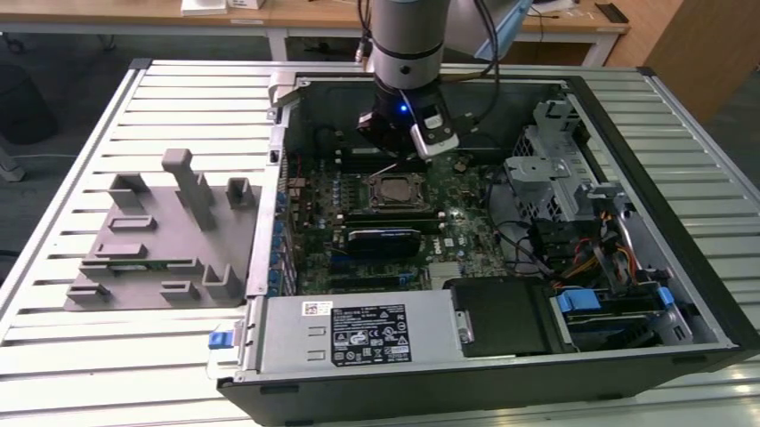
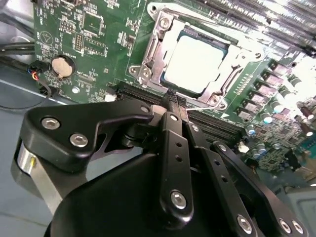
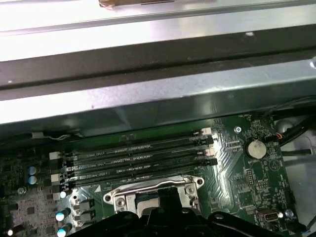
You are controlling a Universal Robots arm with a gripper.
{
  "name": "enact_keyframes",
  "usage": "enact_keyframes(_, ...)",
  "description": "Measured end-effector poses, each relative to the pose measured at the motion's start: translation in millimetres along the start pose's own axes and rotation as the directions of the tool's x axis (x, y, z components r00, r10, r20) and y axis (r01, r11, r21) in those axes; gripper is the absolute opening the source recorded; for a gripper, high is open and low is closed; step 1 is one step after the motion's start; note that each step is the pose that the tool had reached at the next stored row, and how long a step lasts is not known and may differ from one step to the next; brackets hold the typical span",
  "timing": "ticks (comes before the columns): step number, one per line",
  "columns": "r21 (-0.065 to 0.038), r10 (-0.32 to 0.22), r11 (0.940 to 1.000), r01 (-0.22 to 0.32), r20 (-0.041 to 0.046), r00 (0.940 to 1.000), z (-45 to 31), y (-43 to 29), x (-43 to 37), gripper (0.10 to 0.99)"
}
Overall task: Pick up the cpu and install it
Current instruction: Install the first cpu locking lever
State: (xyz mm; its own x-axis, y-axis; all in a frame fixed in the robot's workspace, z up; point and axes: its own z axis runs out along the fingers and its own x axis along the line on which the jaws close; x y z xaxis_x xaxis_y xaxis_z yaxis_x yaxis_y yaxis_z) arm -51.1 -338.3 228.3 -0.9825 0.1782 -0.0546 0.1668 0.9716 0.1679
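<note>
Gripper, fingers together and apparently empty, hovers beside the cpu (seated in its socket); any press should stay level.

My arm is a grey-silver cylinder with a darker band, and black cables run alongside it. A black wrist block sits below with a small blue light lit and a white-grey module clipped to its side. In the second wrist view the gripper is matte black linkage bars with silver screw heads, plus a silver collar.
</note>
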Motion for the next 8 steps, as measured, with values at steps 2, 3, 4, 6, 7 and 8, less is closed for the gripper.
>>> enact_keyframes(2, 0.002, 0.001, 1.0000, -0.001, 0.0007, 1.0000, 2.3, 2.4, 0.6, 0.106)
enact_keyframes(3, 0.004, 0.002, 1.0000, -0.002, 0.0011, 1.0000, 3.6, 4.2, 1.0, 0.106)
enact_keyframes(4, 0.006, 0.002, 1.0000, -0.002, 0.0014, 1.0000, 4.7, 6.0, 1.5, 0.106)
enact_keyframes(6, 0.009, 0.002, 1.0000, -0.002, 0.0023, 1.0000, 6.9, 9.8, 2.3, 0.106)
enact_keyframes(7, 0.013, 0.003, 0.9999, -0.003, 0.0030, 1.0000, 8.0, 11.1, 2.7, 0.106)
enact_keyframes(8, 0.018, 0.003, 0.9998, -0.003, 0.0042, 1.0000, 8.9, 12.0, 2.9, 0.106)
